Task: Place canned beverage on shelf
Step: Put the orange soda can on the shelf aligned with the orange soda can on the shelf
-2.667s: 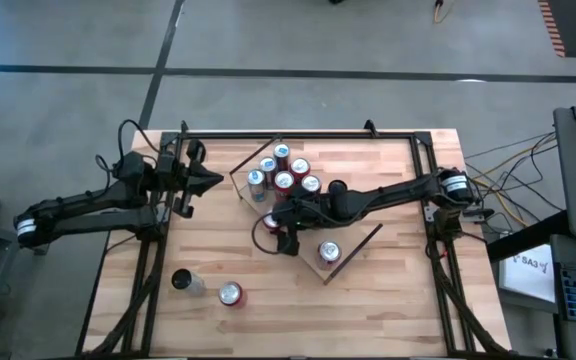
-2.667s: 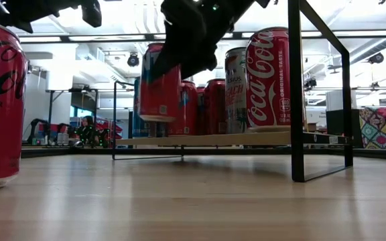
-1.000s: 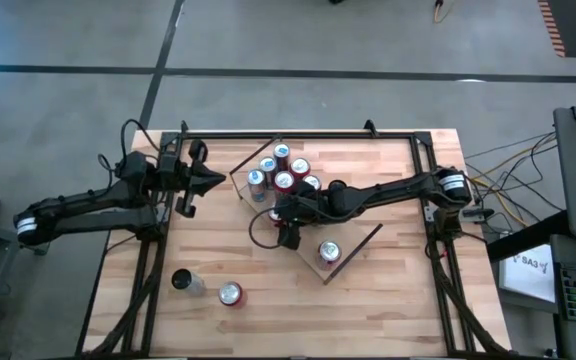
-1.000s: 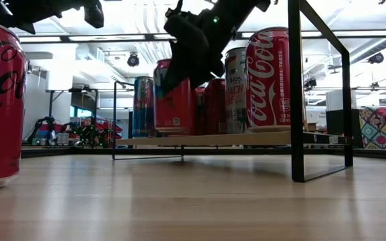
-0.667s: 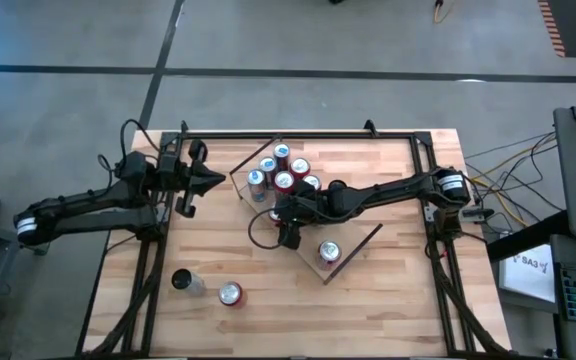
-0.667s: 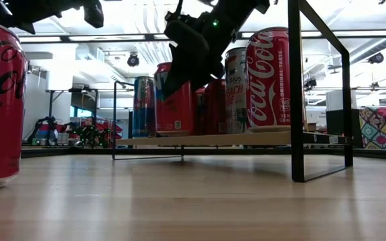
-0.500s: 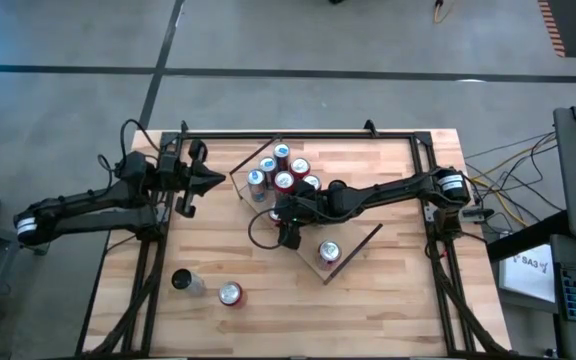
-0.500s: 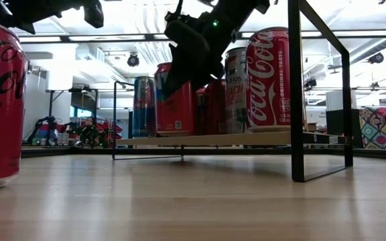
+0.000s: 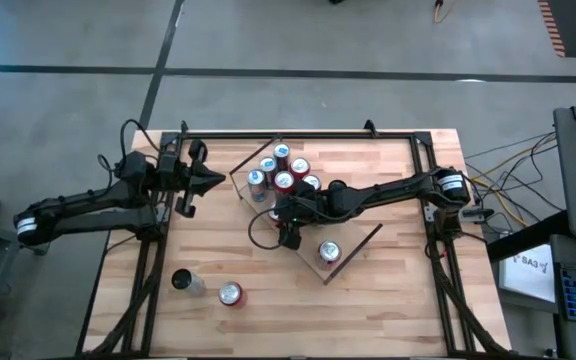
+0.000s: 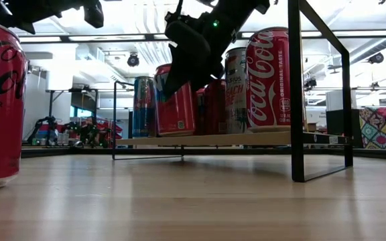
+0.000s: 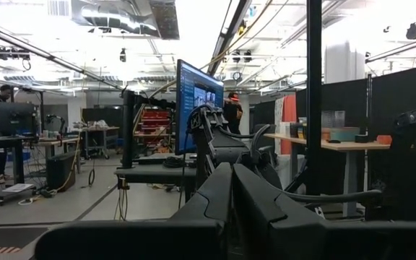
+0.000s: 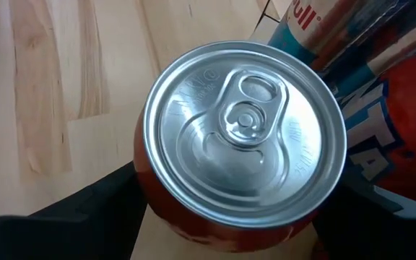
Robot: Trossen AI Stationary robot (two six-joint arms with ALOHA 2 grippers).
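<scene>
A red can (image 12: 240, 141) is standing upright on the shelf (image 10: 246, 138) beside other cans, sitting directly beneath the right gripper (image 9: 277, 221), whose fingers are spreading apart on either side of it, no longer clamping.

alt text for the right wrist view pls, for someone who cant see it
Straight-down close-up of a red can's silver top with its pull tab, the right gripper's dark fingers on either side of it. It stands at the edge of a light-wood shelf, with other cans beside it.
</scene>
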